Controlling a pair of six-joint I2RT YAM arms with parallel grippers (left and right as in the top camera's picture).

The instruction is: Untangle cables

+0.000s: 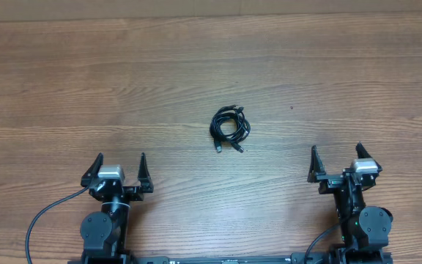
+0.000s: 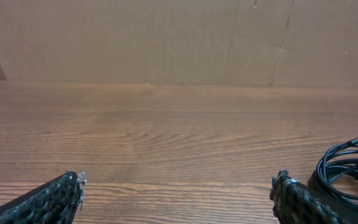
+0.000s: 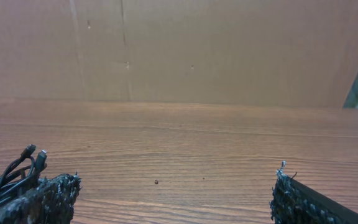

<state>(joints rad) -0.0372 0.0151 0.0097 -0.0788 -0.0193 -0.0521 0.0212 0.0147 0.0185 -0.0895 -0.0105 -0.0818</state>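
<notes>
Black, rough-textured fingers of the left pincer fill the bottom corners of its wrist view. They are set wide apart, with only bare wood between them. Its arm sits at the near left edge of the counter, folded low, with the pincer pointing toward the far side. A thick black wire loops out from the arm to the left. At the near right, the right pincer stands the same way: spread fully, empty and aimed at the far edge.

Between the two and farther out, roughly mid-counter, lie the cables. They are wound together into one small loose coil of thin black cord, flat on the wood and well apart from both pincers. Small plugs poke out at the coil's far side, and two more ends stick out at its near side. From the left wrist the coil shows at the right edge. From the right wrist it shows at the left edge, partly hidden behind a finger, with two plug tips lifted above the strands.

A tiny dark speck marks the wood to the right of the coil. Beyond the counter's far edge rises a plain brown wall.
</notes>
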